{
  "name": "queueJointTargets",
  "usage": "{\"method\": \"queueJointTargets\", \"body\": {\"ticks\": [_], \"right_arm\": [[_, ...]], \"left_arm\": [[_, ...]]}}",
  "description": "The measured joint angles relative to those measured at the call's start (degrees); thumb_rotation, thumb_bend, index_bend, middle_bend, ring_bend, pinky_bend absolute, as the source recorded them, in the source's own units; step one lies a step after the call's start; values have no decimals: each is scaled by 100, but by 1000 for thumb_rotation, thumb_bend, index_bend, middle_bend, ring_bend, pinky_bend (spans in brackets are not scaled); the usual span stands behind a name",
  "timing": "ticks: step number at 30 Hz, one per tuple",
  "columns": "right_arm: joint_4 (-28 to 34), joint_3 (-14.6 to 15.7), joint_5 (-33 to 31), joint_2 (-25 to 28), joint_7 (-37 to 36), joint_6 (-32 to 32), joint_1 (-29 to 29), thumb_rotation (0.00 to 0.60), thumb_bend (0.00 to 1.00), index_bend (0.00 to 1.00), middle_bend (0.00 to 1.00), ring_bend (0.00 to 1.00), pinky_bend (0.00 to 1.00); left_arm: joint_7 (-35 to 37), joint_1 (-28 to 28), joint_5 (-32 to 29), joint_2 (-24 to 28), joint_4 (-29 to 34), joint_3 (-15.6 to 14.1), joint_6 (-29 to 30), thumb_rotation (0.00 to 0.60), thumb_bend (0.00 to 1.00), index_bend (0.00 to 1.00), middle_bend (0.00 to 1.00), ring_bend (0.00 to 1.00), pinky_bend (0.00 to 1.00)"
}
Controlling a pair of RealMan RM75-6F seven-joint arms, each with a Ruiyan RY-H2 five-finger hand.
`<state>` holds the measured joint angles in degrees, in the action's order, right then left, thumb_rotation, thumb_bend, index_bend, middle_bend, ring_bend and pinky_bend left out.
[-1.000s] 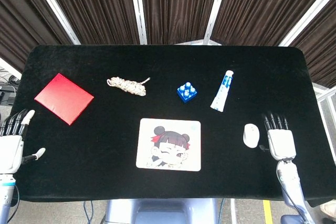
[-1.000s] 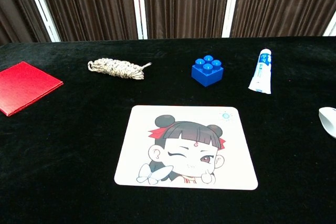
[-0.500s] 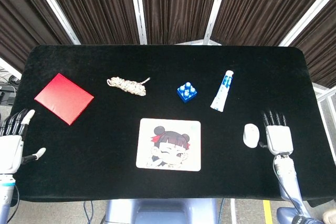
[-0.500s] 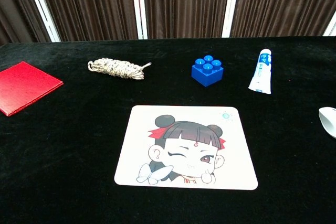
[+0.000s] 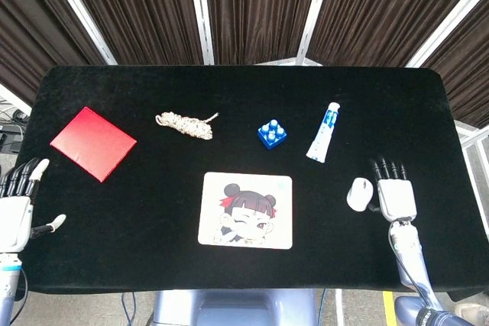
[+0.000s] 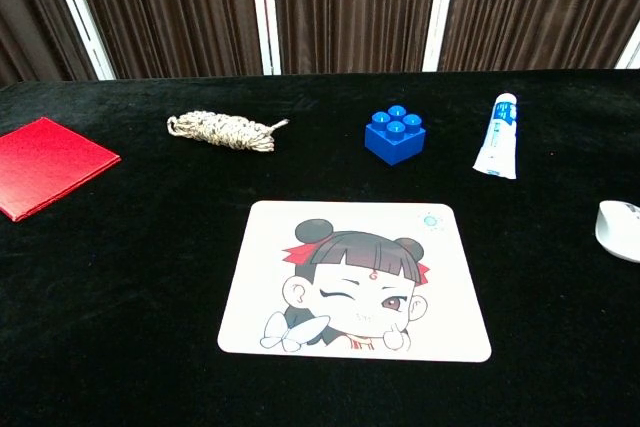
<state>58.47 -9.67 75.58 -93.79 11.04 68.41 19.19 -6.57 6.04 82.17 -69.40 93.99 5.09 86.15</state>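
White mouse [image 5: 358, 194], small, rounded, oval, lying flat on the black table [image 5: 153, 204] near its right front part. Long axis runs roughly front to back, slightly tilted. Sits just right of the cartoon mousepad [image 5: 245, 210], apart from it, and in front of the toothpaste tube [image 5: 323, 131]. Right hand [image 5: 395, 192] lies just beside it on its right, thumb close to or touching its side; contact unclear. Chest view shows only its left part at the right edge [image 6: 620, 230].

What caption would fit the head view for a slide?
Right hand beside a white mouse on a black table, near a cartoon mouse pad; left hand open at the table edge.
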Motion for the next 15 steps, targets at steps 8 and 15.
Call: {"method": "queueJointTargets", "body": {"ticks": [8, 15], "right_arm": [[179, -30, -24, -66, 67, 3, 70, 600, 32, 36, 0, 0, 0], [230, -56, -92, -118, 122, -85, 139, 600, 31, 36, 0, 0, 0]], "left_arm": [[24, 1, 11, 10, 9, -2, -2, 600, 124, 0, 0, 0, 0], [49, 6, -23, 17, 5, 14, -18, 600, 123, 0, 0, 0, 0]]}}
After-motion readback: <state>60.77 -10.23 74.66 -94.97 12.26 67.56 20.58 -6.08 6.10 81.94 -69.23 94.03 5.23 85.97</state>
